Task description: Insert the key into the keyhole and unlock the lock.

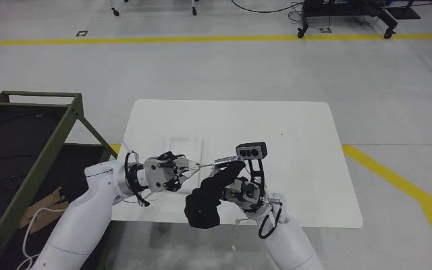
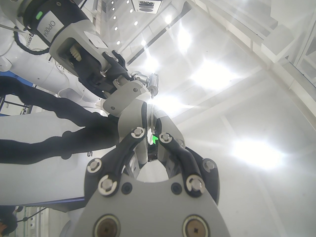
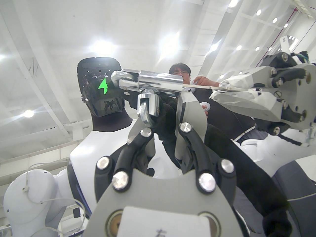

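Key [image 1: 206, 164] up in the air over the desk [image 1: 304, 135], above its near half and a little left of the middle, lying level, blade pointing toward the right edge.

Off the desk's left edge, close to the near-left corner: dark green metal frame [image 1: 42, 128], near the left arm.

Next rightward, left gripper [image 1: 191, 168], fingers pressed tight together on the key's head. Blade jutting free beyond the fingertips [image 2: 132, 114].

From the right wrist view, the same left gripper [image 3: 222, 89], with the thin blade [image 3: 201, 88] running straight to the end face of the lock [image 3: 150, 81]. Blade tip touching that end; how deep inside, cannot tell.

Lock chrome, with a bar-shaped body in line with the key and a shackle loop reaching from it toward the right gripper [image 3: 163, 110]. Right gripper's fingers clamped on that loop, the narrow gap between them taken up by it. Black cloth [image 3: 246, 173] draped alongside.

In the top view, lock [image 1: 230, 160] and right gripper [image 1: 234, 174] just right of the key, about at the desk's middle line, set back from the near edge. Both well apart from the far edge, the right edge and both right corners, with a wide stretch of white desk top lying between.
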Tool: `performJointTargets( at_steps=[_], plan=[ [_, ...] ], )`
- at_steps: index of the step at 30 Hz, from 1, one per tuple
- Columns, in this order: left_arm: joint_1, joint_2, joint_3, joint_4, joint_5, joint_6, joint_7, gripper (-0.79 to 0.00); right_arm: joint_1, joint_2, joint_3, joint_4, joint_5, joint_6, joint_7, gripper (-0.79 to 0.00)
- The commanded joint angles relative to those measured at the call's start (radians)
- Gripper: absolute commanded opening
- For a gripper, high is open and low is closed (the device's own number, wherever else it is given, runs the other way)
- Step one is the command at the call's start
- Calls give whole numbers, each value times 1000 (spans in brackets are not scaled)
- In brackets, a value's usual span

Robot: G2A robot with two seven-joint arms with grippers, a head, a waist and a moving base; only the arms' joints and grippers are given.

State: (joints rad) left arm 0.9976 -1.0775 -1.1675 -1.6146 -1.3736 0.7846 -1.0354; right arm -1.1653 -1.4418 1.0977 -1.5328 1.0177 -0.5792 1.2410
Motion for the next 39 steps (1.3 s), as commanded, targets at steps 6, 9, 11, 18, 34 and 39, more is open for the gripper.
performJointTargets(
  at_steps=[6,9,11,18,34,39],
  plan=[
    [-7,3,7,8,-2,1,1,-785,0,0,0,0,0,0,0,-785],
    [-11,4,11,10,-4,0,0,-785,0,0,0,0,0,0,0,-785],
    [-14,5,14,12,-5,-1,-1,-785,0,0,0,0,0,0,0,-785],
    [-21,7,24,10,-8,-1,-1,-785,0,0,0,0,0,0,0,-785],
    [-41,10,44,15,-18,1,1,-785,0,0,0,0,0,0,0,-785],
    [-51,8,54,18,-19,1,1,-785,0,0,0,0,0,0,0,-785]
  ],
)
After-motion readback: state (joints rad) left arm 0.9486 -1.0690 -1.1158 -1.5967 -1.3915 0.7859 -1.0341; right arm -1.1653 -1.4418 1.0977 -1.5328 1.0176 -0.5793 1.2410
